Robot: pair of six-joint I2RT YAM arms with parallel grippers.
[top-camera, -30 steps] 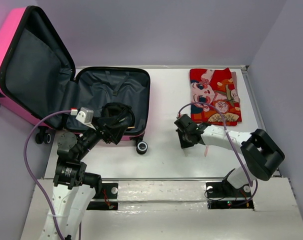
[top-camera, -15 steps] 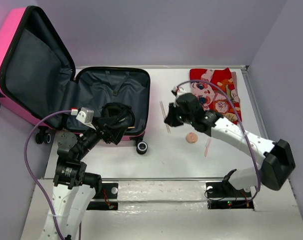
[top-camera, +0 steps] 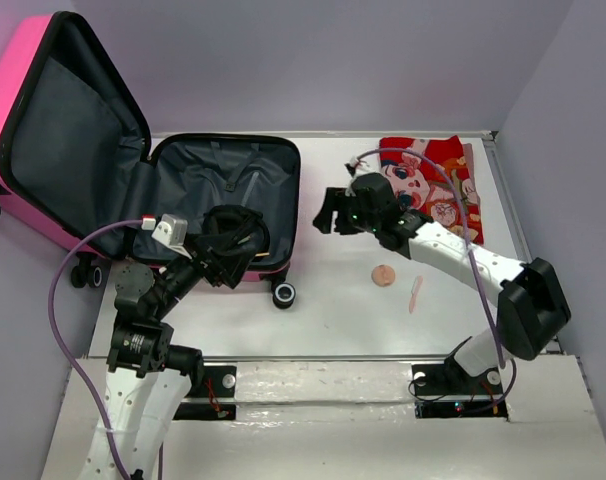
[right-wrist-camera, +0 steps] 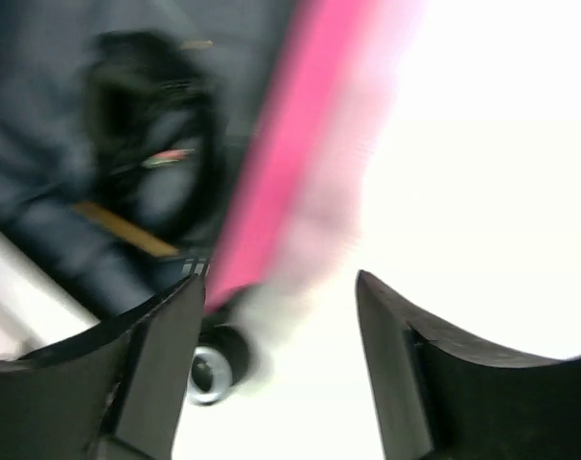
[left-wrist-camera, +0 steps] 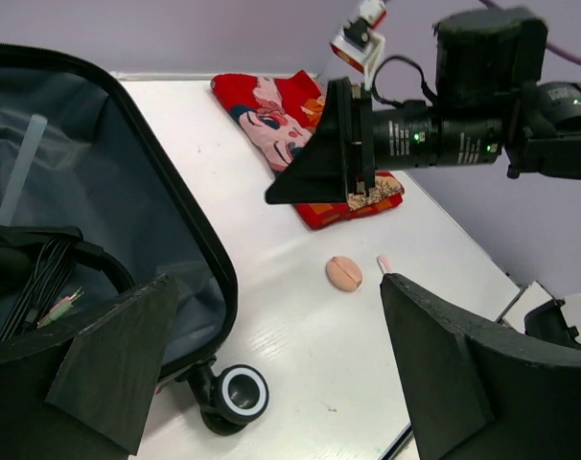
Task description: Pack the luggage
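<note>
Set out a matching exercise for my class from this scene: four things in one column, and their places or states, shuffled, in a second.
Column one:
1. luggage
2. red printed cloth
3. small round tan disc
4. black cable bundle

Column two:
A. inside the luggage
B. far right corner of the table
C. lying open, lid raised
D. on the bare table, nearer the arms than the cloth

Pairs: 1-C, 2-B, 3-D, 4-A

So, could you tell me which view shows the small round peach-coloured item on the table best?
The left wrist view: the round item is close enough to show a crease across its middle. The top external view shows it only as a small dot. The blurred right wrist view misses it.
</note>
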